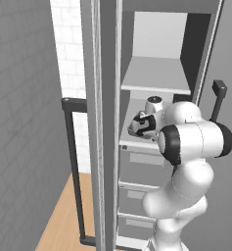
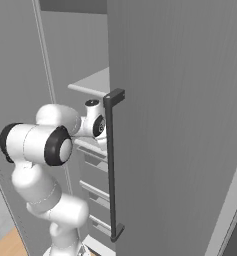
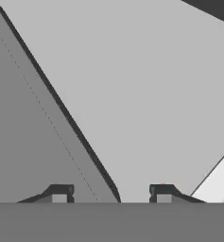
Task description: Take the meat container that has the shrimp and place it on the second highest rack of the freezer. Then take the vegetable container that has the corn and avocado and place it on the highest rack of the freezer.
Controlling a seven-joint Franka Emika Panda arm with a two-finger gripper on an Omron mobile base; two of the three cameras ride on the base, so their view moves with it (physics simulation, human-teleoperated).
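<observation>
The white arm reaches into the tall narrow grey freezer [image 1: 151, 29] w/ open door, and its dark two-finger claw [image 3: 111, 194] is over the lower flat light grey shelf, the second highest rack [image 3: 146, 94]. Claw fingers are spread apart, nothing between them. The upper flat light grey shelf, the highest rack [image 1: 156, 73], is just above the hand, approx. over the wrist.

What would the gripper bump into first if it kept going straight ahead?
Probably the second highest rack: the gripper, open and empty, points at that flat light grey shelf inside the freezer. How far off is unclear.
</observation>
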